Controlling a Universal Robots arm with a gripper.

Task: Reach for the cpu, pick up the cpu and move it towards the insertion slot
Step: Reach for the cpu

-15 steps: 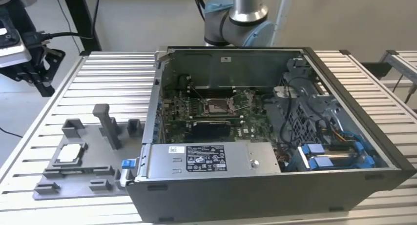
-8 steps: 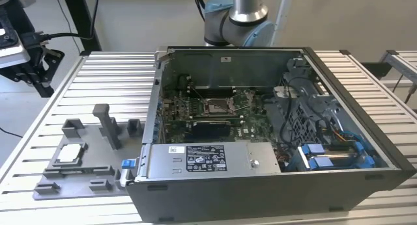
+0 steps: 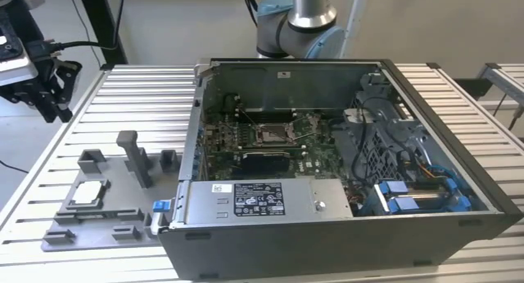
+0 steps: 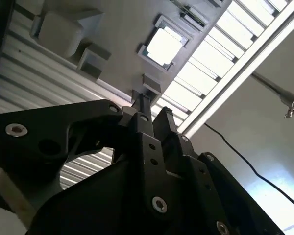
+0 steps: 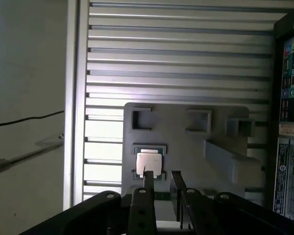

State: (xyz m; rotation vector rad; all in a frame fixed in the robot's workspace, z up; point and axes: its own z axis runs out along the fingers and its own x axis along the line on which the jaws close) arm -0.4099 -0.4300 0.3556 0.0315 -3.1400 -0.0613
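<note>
Closest to the lens in both wrist views is the black pincer (image 5: 160,172). Its two slim fingers (image 5: 148,183) stand apart with a clear gap between them and nothing gripped, so it is released. Past the fingertips in the first wrist view lies the cpu (image 5: 154,161), a small square chip with a pale, shiny top and a darker rim. It rests flat in a shallow square seat on a grey fixture plate (image 5: 186,147). One fingertip overlaps the chip's edge in that picture, though contact cannot be judged there. In the exterior view the pincer (image 3: 56,114) hangs at about ten o'clock in the frame, out past the worktop's edge on the exterior view's left and well apart from the cpu (image 3: 88,193). The fixture plate (image 3: 107,172) also carries several low grey blocks (image 3: 92,161) and a taller upright post (image 3: 129,151). It lies on a ribbed metal worktop (image 3: 139,93), at about eight o'clock from an open computer case (image 3: 327,234). Inside the case is a green circuit board (image 3: 215,160), with the insertion slot (image 3: 274,134) near its middle, a square socket with a shiny metal frame. A black rectangular recess (image 3: 262,163) sits just at six o'clock of the slot. At twelve o'clock, behind the case, rises the arm (image 3: 299,19), silver and blue-grey.
</note>
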